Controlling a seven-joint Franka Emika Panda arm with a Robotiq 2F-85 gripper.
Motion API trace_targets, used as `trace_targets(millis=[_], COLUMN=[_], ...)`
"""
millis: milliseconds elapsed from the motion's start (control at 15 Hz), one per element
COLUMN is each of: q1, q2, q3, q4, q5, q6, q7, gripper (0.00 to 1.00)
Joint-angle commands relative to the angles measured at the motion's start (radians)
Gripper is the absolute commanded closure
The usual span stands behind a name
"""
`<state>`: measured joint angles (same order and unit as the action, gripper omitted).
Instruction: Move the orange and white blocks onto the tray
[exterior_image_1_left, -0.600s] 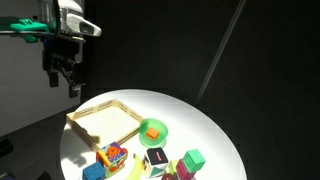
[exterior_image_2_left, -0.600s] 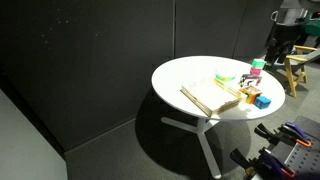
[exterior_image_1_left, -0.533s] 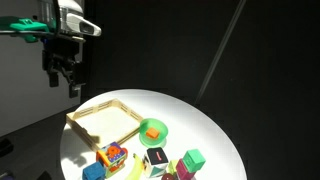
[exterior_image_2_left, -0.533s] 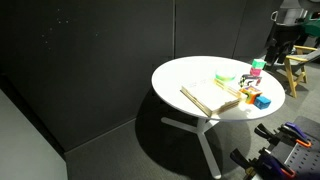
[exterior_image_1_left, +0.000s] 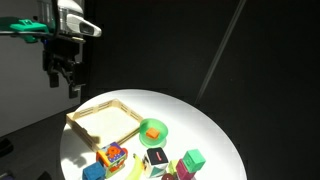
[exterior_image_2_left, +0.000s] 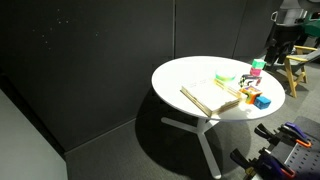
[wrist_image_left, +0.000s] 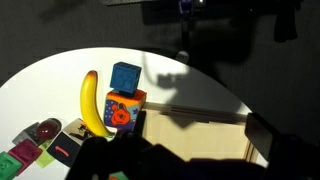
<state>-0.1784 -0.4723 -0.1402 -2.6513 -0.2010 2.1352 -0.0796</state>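
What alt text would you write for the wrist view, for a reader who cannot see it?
A white round table seen from above holds a yellow banana next to a blue block and an orange block. A light wooden tray lies to their right, partly in shadow. Small coloured pieces at lower left include a green block and a magenta one.

Close above the bench (exterior_image_1_left: 205, 125) in an exterior view; far back from that bench (exterior_image_2_left: 185, 75) in an exterior view; from the wrist, steeply down, from well above.
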Motion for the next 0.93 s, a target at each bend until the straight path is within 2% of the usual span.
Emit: trace_targets(millis=[0,533,867], q1=[-0.031,-0.109,-0.111], q2=[0.025,0.115,0.212], q3=[-0.008,-0.02,-0.061], q4=[0.028,0.078,0.133], q5=[-0.006,0.008,0.053], q6=[0.022,0.092,0.107], q7=[0.057,0.218,0.219], gripper=[0.0,0.0,0.0])
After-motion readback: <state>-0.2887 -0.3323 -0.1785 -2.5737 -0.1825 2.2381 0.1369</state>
